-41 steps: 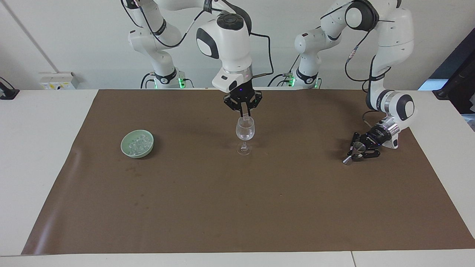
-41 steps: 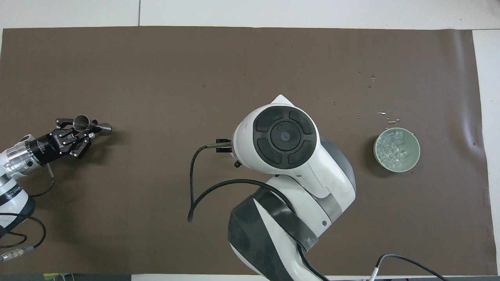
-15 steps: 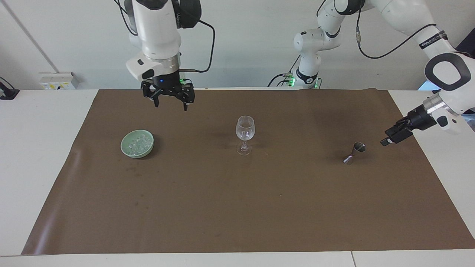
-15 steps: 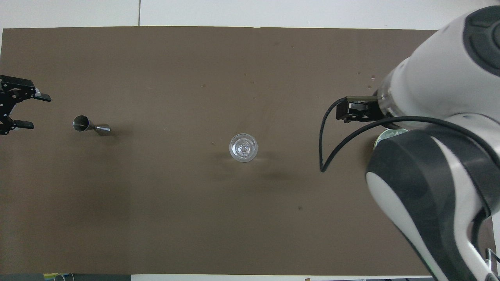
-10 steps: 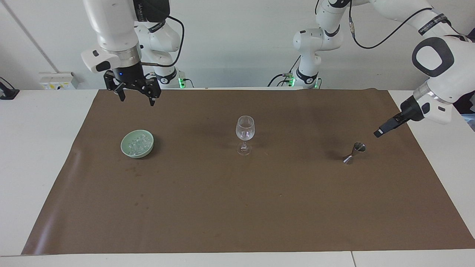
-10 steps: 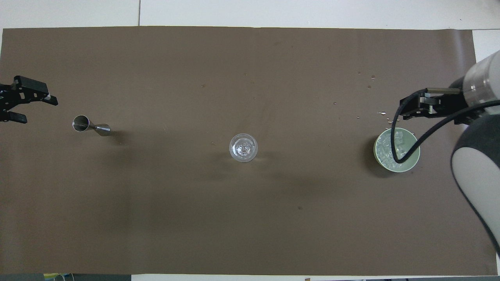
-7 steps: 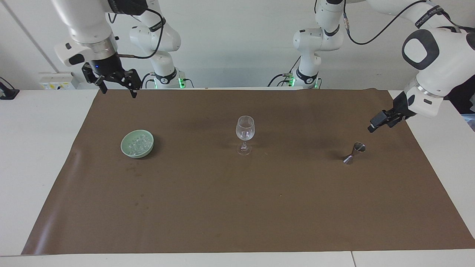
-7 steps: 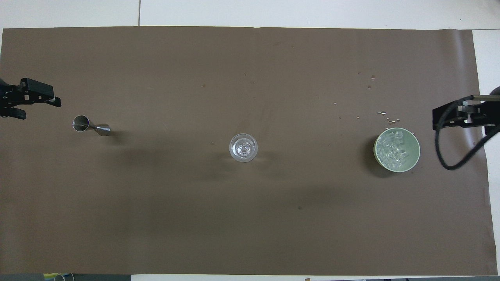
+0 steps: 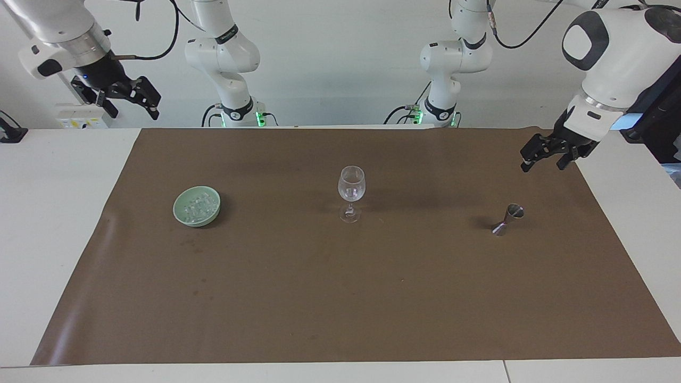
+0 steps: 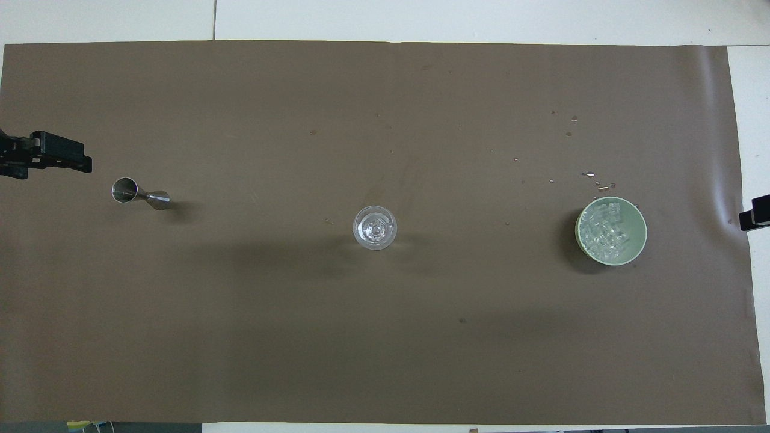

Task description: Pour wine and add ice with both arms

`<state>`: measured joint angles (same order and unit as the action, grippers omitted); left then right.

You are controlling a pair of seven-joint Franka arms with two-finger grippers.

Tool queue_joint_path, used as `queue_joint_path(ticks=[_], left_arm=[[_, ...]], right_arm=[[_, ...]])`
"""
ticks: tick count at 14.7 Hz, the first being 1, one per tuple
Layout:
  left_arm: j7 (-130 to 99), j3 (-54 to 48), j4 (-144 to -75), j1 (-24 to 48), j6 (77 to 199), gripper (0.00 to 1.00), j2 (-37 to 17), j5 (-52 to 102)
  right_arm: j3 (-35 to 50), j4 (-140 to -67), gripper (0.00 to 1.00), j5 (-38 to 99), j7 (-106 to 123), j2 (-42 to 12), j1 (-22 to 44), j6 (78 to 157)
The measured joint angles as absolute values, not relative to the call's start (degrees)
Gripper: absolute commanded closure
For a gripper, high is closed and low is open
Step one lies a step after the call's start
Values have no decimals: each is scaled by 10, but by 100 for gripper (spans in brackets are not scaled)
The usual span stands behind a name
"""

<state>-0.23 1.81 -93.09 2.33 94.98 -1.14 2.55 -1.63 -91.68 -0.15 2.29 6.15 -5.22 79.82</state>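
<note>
The silvery jigger (image 9: 508, 219) stands on the brown mat (image 9: 340, 298) toward the left arm's end; it also shows in the overhead view (image 10: 139, 193). The clear wine glass (image 9: 351, 194) stands mid-mat (image 10: 375, 227). Ice cubes (image 9: 196, 206) lie in the pale green bowl (image 9: 181, 213) toward the right arm's end (image 10: 607, 231). My left gripper (image 9: 541, 164) is open and empty, raised over the mat's edge, apart from the jigger. My right gripper (image 9: 134, 110) is open and empty, high up off the mat's corner, apart from the bowl.
Small wet drops (image 10: 592, 176) dot the mat just farther from the robots than the bowl's rim (image 10: 642, 240). White table (image 9: 53, 213) surrounds the mat. In the overhead view only the left gripper's tip (image 10: 45, 157) and the right gripper's tip (image 10: 758, 221) show.
The left gripper let go of the jigger, then rose and drew back toward its end. The right gripper left the glass, passed over the bowl and rose off the mat's corner.
</note>
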Motion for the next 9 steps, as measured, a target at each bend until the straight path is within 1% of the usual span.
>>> queue_joint_path(ticks=[3,9], left_arm=[[0,9,-931,14,922,0,5,25],[6,-1,-932,11,900,0,12,22]], right_arm=[[-16,-942,0,-1,23,69,-50,822],[-25,-941,0,-2,32,81,-50,816]])
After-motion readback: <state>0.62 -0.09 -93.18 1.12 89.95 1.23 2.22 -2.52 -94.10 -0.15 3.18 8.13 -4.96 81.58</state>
